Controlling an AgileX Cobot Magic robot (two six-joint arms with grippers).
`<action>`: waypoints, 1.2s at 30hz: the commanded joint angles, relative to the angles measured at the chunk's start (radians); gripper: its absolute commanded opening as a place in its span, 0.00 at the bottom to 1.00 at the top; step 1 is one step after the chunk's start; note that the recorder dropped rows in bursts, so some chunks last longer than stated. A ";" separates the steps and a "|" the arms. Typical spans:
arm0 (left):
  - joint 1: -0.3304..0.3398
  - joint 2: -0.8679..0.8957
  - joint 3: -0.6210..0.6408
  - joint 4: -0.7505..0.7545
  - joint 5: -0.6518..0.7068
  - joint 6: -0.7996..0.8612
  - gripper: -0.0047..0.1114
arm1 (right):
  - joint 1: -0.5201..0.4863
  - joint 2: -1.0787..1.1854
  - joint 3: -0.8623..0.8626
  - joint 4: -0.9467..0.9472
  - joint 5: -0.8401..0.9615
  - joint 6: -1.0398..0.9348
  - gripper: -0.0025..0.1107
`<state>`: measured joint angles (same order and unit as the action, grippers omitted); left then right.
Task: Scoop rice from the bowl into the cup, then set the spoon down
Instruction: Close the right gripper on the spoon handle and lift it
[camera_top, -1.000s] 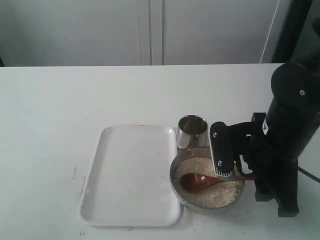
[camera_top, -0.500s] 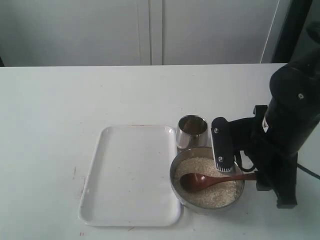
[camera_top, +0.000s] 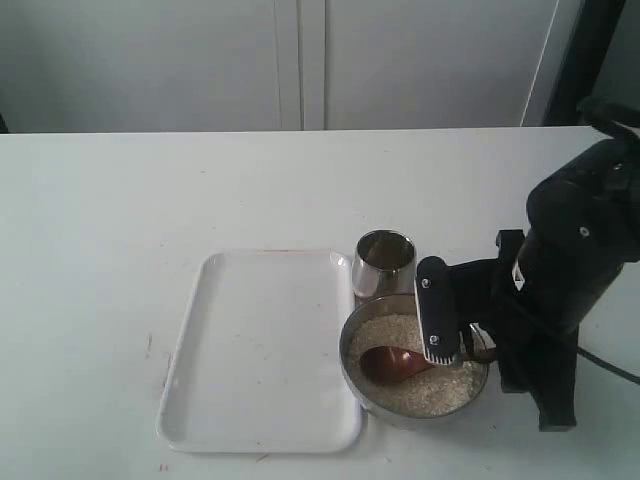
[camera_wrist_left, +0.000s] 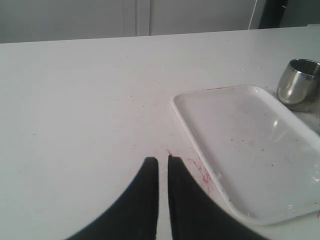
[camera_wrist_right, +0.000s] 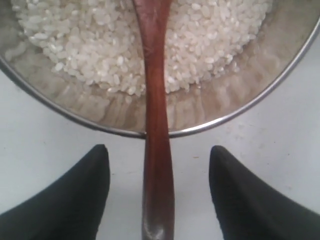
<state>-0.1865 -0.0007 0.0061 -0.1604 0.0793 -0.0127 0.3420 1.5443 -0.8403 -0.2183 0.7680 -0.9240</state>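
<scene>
Right fingers (camera_wrist_right: 70, 200) spread astride the spoon (camera_wrist_right: 156, 125) handle without touching, its head in the bowl's (camera_wrist_right: 220, 100) rice (camera_wrist_right: 90, 45) near the worktop's (camera_top: 150, 200) front edge; left fingers (camera_wrist_left: 142, 200) slightly open, empty.

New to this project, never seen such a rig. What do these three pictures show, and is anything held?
A two-armed robot at a white table. One picture is from a camera off the arms; the other two are from a camera on each wrist. On the table: a white tray, a steel cup, and a steel bowl of rice with a wooden spoon lying in it. The right gripper is open, fingers either side of the spoon's handle, not touching. The left gripper, near the tray, is slightly open and holds nothing.
</scene>
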 joint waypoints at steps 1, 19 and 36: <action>-0.001 0.001 -0.006 -0.010 -0.003 -0.006 0.16 | 0.005 0.012 0.005 -0.003 -0.003 0.038 0.48; -0.001 0.001 -0.006 -0.010 -0.003 -0.006 0.16 | 0.005 -0.024 0.005 0.001 0.083 0.048 0.22; -0.001 0.001 -0.006 -0.010 -0.003 -0.006 0.16 | 0.006 -0.243 0.003 0.001 0.266 0.464 0.02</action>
<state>-0.1865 -0.0007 0.0061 -0.1604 0.0793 -0.0127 0.3420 1.3475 -0.8403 -0.2183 1.0023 -0.6152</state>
